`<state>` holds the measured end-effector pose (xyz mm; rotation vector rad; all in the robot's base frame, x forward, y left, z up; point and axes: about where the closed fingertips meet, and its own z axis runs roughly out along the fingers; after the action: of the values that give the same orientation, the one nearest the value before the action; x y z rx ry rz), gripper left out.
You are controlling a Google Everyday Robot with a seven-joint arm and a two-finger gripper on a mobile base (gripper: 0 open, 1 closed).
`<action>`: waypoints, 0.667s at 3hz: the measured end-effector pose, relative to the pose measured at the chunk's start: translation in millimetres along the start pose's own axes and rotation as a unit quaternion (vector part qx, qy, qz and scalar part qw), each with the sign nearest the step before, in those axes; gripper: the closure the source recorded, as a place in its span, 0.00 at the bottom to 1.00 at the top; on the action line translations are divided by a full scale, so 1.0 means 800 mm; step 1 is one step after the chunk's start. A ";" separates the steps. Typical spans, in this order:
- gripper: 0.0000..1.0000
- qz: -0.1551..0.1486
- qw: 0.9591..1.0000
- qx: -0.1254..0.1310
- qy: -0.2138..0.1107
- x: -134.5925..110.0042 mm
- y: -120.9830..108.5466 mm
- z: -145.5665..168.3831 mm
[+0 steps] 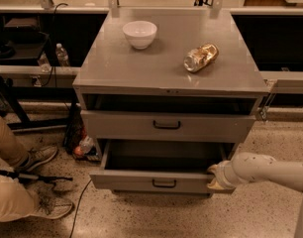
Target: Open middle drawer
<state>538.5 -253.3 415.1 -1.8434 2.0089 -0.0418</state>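
The grey cabinet (141, 73) has two drawer fronts showing. The lower one, the middle drawer (141, 181), has a small black loop handle (164, 183). It stands pulled well out, and its deep grey inside (166, 157) shows. My gripper (216, 177) is at the right front corner of this drawer, touching its front edge, with the white arm (265, 170) reaching in from the right. Above it is a taller drawer front (117, 125) with a wider black handle (166, 125), with a dark gap over it. No other drawer shows.
A white bowl (140, 33) and a crumpled golden can (201, 57) lie on the cabinet top. A person's legs and shoes (37, 157) are on the floor at the left, with a black cable (37, 177). A water bottle (62, 55) stands on the left ledge. Small items (82, 147) lie by the cabinet's left foot.
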 end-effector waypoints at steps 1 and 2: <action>1.00 0.002 1.000 0.002 -0.002 0.005 0.030 -0.008; 1.00 0.012 1.000 0.008 -0.011 0.015 0.081 -0.014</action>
<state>473.2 -260.0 403.3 -1.8025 2.0095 -0.0312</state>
